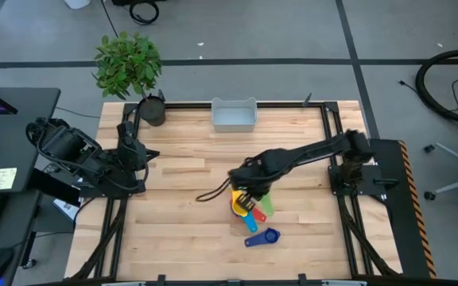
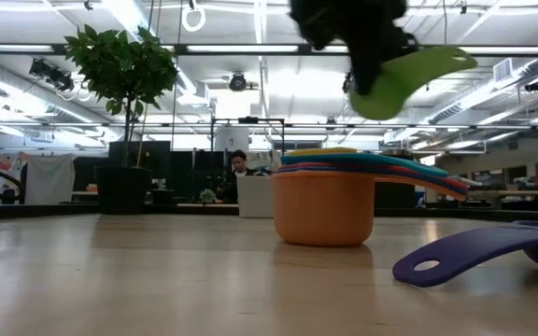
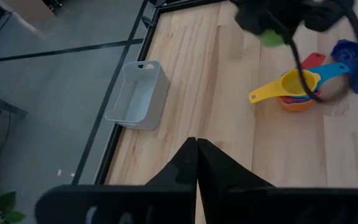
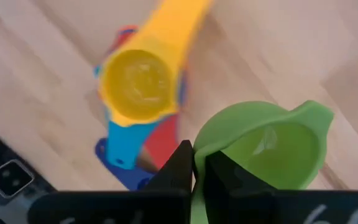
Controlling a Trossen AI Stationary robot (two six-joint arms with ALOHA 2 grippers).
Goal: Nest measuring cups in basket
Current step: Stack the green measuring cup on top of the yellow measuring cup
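Observation:
A stack of measuring cups [image 2: 325, 207] stands on the table's middle: an orange cup at the bottom and a yellow one [image 4: 138, 81] on top, with red and light blue handles fanning out between them. A blue cup [image 1: 265, 236] lies alone nearer the front edge. My right gripper [image 4: 197, 163] hangs just above the stack, shut on a green cup [image 2: 409, 79]. The pale basket [image 1: 234, 115] sits at the far edge. My left gripper [image 3: 196, 149] waits shut over the table's left side. My right gripper holds the green cup by its rim [image 4: 199, 148], on the side away from the handle, which passes between the two fingers: one finger inside the bowl, one outside. The fingers come from above, pointing down. The cup hangs tilted, handle [image 2: 451, 61] upward, clear of the stack and table.
A potted plant [image 1: 130, 67] stands at the table's far left corner, left of the basket. A dark cable [image 1: 213, 193] trails from the right gripper over the wood. Bare wood lies between the stack and the basket.

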